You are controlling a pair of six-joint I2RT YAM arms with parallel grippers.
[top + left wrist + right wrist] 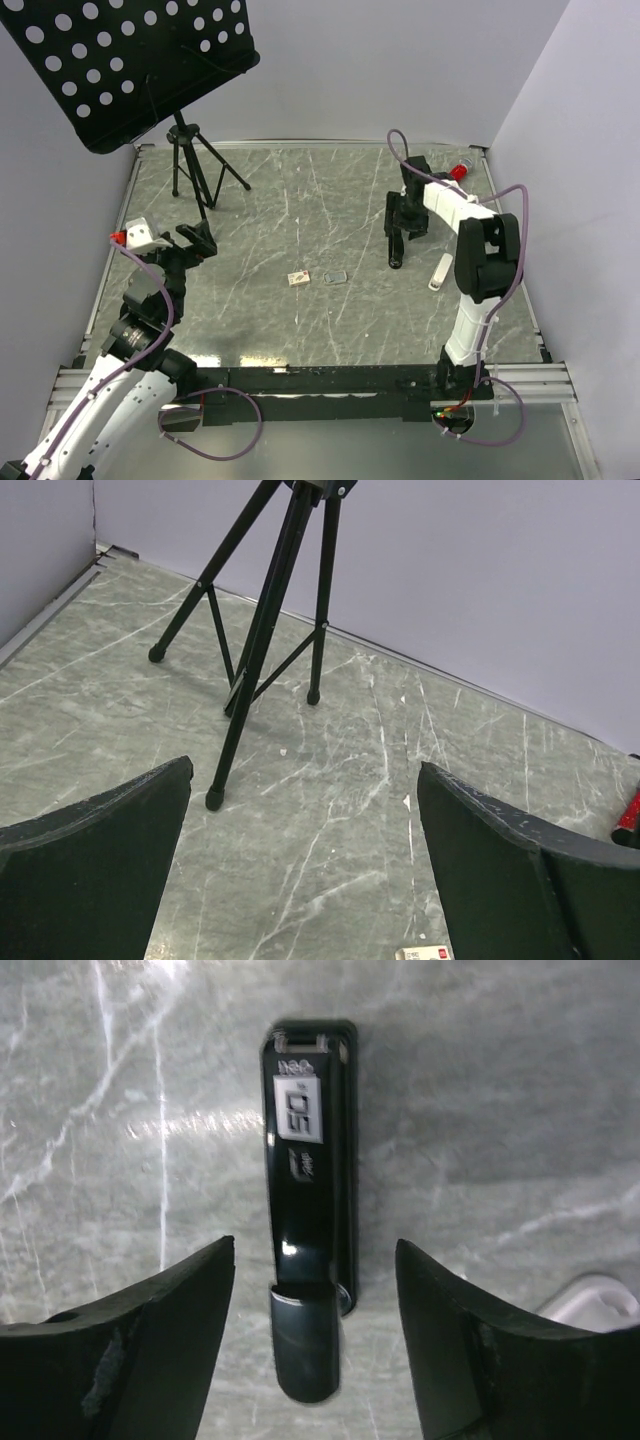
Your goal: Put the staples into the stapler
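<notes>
Bearing the stapler [310, 1190], a grey veined table [300, 200] meets lilac walls [350, 70].

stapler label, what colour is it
White with dark print, on the slim black stapler; best in right wrist view.

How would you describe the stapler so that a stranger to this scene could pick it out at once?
Look at the right side of the grey marble table, where the right arm reaches down. Directly beneath its open pincer lies the stapler. It is a slim black bar with a white label, unlike the white rounded bar beside it.
</notes>
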